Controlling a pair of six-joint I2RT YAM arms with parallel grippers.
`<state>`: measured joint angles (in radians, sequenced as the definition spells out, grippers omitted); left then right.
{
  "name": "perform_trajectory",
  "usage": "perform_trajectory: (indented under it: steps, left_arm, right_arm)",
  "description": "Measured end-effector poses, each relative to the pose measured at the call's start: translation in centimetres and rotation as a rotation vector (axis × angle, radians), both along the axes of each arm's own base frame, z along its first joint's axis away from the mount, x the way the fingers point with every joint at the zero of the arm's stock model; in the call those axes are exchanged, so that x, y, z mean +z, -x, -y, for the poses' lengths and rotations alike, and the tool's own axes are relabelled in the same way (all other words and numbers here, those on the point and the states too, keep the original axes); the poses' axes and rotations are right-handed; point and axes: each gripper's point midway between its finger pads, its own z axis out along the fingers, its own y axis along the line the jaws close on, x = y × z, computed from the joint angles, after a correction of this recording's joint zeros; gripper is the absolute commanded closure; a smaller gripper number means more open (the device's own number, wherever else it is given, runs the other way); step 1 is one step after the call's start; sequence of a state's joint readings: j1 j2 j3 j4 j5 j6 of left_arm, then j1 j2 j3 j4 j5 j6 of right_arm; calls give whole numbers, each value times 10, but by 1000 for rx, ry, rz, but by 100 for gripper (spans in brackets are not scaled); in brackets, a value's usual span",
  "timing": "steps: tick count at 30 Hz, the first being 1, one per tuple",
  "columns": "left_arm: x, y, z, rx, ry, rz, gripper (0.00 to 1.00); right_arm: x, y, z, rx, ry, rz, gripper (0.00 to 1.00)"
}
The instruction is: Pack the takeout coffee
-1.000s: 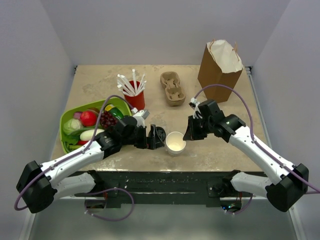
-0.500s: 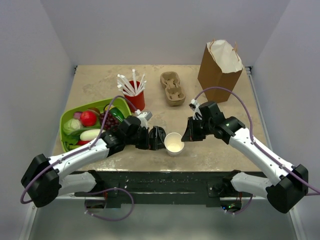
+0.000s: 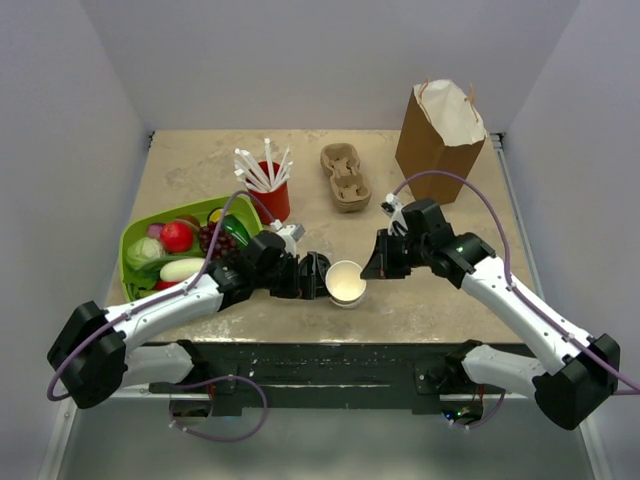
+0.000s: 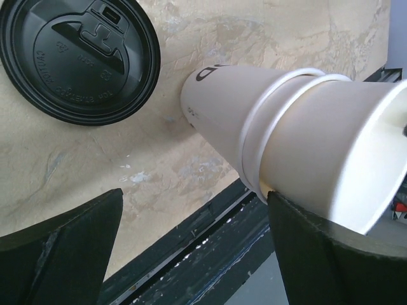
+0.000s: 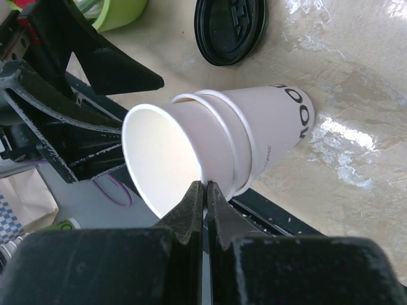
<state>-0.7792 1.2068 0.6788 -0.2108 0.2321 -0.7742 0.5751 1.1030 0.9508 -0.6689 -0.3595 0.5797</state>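
3 nested lidless white paper cups (image 3: 345, 283), ctr of table (image 3: 440, 290). R gripper (image 5: 205, 187) pinched innermost rim. L gripper (image 4: 194, 197) spread wide, cups' 9 o'clock. Black sip lid (image 4: 79, 60) flat there.

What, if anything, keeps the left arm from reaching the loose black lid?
Probably nothing, so yes. The left gripper is open and the black lid lies flat on the table just ahead of it, beside the stacked cups that the right gripper pinches by the rim.
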Motion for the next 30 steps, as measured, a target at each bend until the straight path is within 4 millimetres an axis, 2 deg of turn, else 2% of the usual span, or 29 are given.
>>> perform_trajectory:
  steps: [2,5,8,11,17,22,24,27,28,30]
  left_arm:
    - [3,-1,-1,5,-4,11,0]
    - [15,-5,-3,15,-5,39,0]
    - [35,-13,0,18,11,92,0]
    - [54,-21,1,25,20,142,0]
    - [76,-28,-7,56,4,206,0]
    - [101,-34,-18,105,13,271,0]
    - [109,-40,-24,140,5,292,0]
    - [108,-48,-34,185,-19,300,0]
    - [106,-49,-38,197,-31,296,0]
    - [104,-52,-43,215,-47,290,0]
  right_arm:
    - [8,-3,1,-6,-1,11,100]
    - [32,-13,2,-22,-5,69,100]
    - [56,-22,3,-34,-11,133,100]
    - [69,-28,7,-48,0,175,100]
    - [98,-40,19,-93,24,251,100]
    - [128,-61,36,-173,27,337,100]
    - [128,-71,49,-219,42,345,100]
    - [113,-93,65,-284,69,330,100]
    - [103,-100,67,-296,73,318,100]
    - [70,-114,67,-306,97,258,100]
